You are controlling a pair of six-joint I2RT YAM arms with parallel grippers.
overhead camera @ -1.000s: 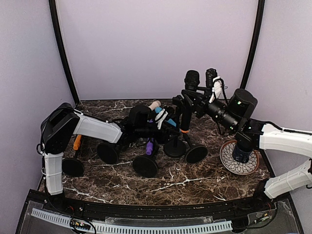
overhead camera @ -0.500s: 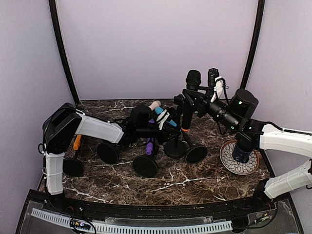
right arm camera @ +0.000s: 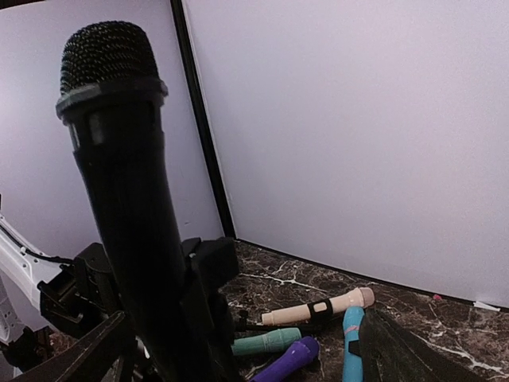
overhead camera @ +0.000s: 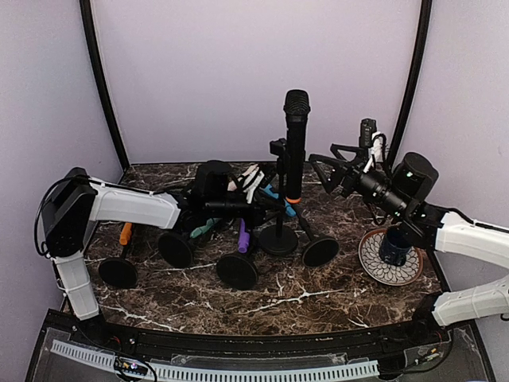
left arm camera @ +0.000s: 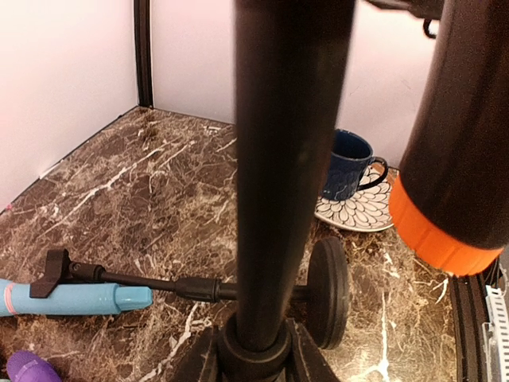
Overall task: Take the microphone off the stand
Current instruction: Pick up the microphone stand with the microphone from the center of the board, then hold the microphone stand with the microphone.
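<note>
The microphone (overhead camera: 296, 143) is standing upright in the clip of the stand (left arm camera: 278, 175), mesh head up, its orange ring (left arm camera: 433, 231) hanging beside the pole. The left gripper (overhead camera: 269, 205) is clamping the pole low down, with a finger pressing on each side (this contact is showing only at the bottom edge of the left wrist view). The right gripper (overhead camera: 320, 171) is hovering just right of the microphone body, jaws spread wide and clear of it.

Around the stand base, a purple microphone (overhead camera: 243, 236), a teal microphone (overhead camera: 203, 228), a light blue microphone (left arm camera: 71, 298) and a beige microphone (right arm camera: 318, 309) are lying flat among loose round bases (overhead camera: 237, 271). A blue mug (overhead camera: 394, 245) is sitting on a patterned saucer (overhead camera: 370, 259) at the right.

The table (overhead camera: 318, 290) is showing dark brown marble with white veins. Pale lilac walls (overhead camera: 238, 72) are enclosing it, with black poles (overhead camera: 99, 87) running up the rear corners.
</note>
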